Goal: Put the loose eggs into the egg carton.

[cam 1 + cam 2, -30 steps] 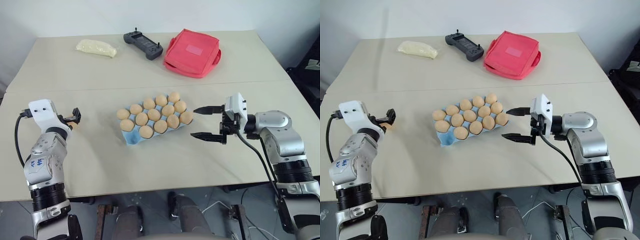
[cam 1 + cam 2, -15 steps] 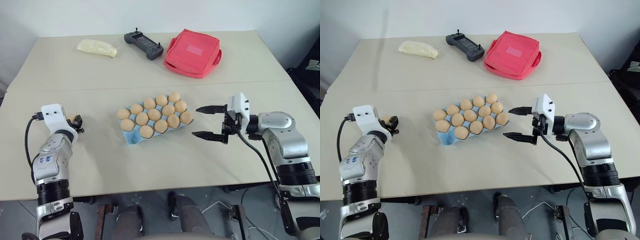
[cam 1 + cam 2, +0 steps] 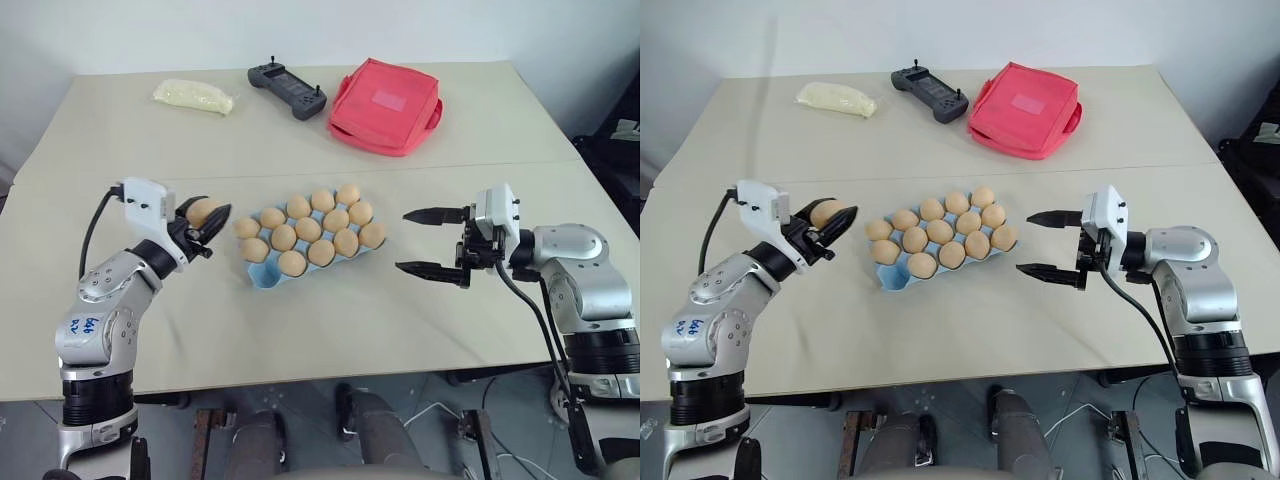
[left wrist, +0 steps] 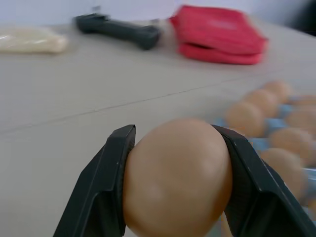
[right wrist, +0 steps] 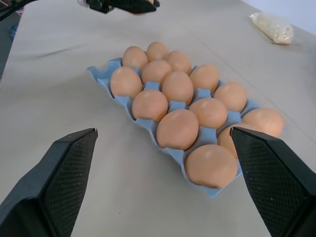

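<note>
Nearest the camera, the left gripper (image 3: 212,218) held one of the loose eggs (image 4: 175,173) clear of the table (image 3: 300,330). Its two black fingers (image 4: 106,187) were clamped on the egg's flanks, a little to the left of the egg carton (image 3: 258,272). Across from it, the right gripper (image 3: 402,240) hung beside the carton's right end, its fingers spread wide and holding nothing.

The light blue carton sat mid-table with fourteen eggs seated. One cup (image 5: 102,74) looked vacant, at the near corner on the left gripper's side. The step in hand appeared to be carrying the held egg to that cup, which would fill the carton.

The move seemed to call for a short, slow carry at the same grip and a descent square over the corner cup. The black tips would have to stay off the neighbouring eggs, and the fingers should part only once the egg sat low in the cup. A release from height risked a crack or a roll off the carton's edge.

Farther back lay a red pouch (image 3: 385,105), a black controller (image 3: 287,90) and a pale bag (image 3: 193,96), well apart from the work.

The vacant cup's floor was hard to make out from overhead, and the fingers hid much of the egg's sides. Whether another loose egg lay behind the left arm could not be told.
</note>
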You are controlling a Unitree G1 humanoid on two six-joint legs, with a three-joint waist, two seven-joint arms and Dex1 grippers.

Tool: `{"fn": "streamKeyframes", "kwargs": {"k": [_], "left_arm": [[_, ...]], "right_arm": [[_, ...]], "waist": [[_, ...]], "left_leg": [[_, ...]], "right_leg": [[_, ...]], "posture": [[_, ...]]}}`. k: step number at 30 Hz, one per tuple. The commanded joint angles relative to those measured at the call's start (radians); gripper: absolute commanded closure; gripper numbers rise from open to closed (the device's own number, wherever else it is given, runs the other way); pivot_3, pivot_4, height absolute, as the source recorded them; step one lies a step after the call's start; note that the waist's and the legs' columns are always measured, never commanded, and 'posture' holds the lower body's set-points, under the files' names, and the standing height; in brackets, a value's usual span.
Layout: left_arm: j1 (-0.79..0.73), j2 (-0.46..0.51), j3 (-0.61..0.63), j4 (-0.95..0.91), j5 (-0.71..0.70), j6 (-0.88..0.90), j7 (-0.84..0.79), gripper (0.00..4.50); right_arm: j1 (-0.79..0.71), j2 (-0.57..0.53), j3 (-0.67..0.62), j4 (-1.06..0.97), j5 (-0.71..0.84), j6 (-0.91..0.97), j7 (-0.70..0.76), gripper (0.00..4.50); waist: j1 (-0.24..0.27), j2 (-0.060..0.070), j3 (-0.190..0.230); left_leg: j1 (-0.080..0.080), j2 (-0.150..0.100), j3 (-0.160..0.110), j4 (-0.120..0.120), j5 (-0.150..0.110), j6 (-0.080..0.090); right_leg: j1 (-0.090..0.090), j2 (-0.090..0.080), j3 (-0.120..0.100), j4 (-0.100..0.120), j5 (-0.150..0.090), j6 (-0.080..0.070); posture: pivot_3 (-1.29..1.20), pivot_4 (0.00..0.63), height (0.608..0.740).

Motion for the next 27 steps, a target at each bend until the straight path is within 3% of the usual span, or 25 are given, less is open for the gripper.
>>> {"fn": "streamKeyframes", "kwargs": {"k": [1, 8, 18, 25, 27], "left_arm": [[0.010, 0.046, -0.041, -0.072, -0.069, 0.035, -0.114, 2.50], [0.010, 0.113, -0.101, -0.011, -0.055, 0.049, -0.220, 2.50], [-0.019, 0.111, -0.153, 0.044, -0.033, 0.027, -0.259, 2.50], [-0.028, 0.114, -0.158, 0.054, -0.019, 0.029, -0.252, 0.24], [-0.028, 0.115, -0.139, 0.049, -0.029, 0.029, -0.254, 0.04]], "right_arm": [[0.003, -0.011, -0.022, -0.051, 0.019, -0.010, -0.006, 0.00], [0.045, -0.013, -0.038, -0.085, 0.018, -0.010, -0.040, 0.00], [0.085, -0.016, -0.044, -0.125, 0.022, 0.001, -0.079, 0.00], [0.087, -0.019, -0.043, -0.131, 0.022, 0.003, -0.090, 0.00], [0.088, -0.021, -0.044, -0.132, 0.022, 0.004, -0.091, 0.00]], "waist": [[-0.001, 0.000, 0.000], [0.000, 0.000, 0.000], [0.000, 0.000, 0.000], [0.000, 0.000, 0.000], [-0.001, 0.000, 0.000]], "left_leg": [[0.000, 0.000, 0.000, 0.000, 0.000, 0.000], [0.000, 0.000, -0.001, 0.000, 0.001, 0.000], [0.000, 0.000, -0.001, 0.000, 0.002, 0.001], [0.000, 0.000, -0.001, 0.000, 0.002, 0.001], [0.000, 0.000, -0.001, 0.000, 0.002, 0.001]], "right_leg": [[0.000, 0.000, 0.000, 0.000, 0.000, 0.000], [0.000, 0.001, 0.001, 0.000, -0.001, -0.001], [0.000, 0.001, 0.002, -0.002, -0.001, -0.001], [0.000, 0.001, 0.003, -0.001, -0.001, -0.001], [0.000, 0.001, 0.003, -0.001, -0.001, -0.001]], "posture": [[0.00, 0.150, 0.740], [0.00, 0.150, 0.740], [0.00, 0.150, 0.740], [0.00, 0.150, 0.740], [0.00, 0.150, 0.740]]}}
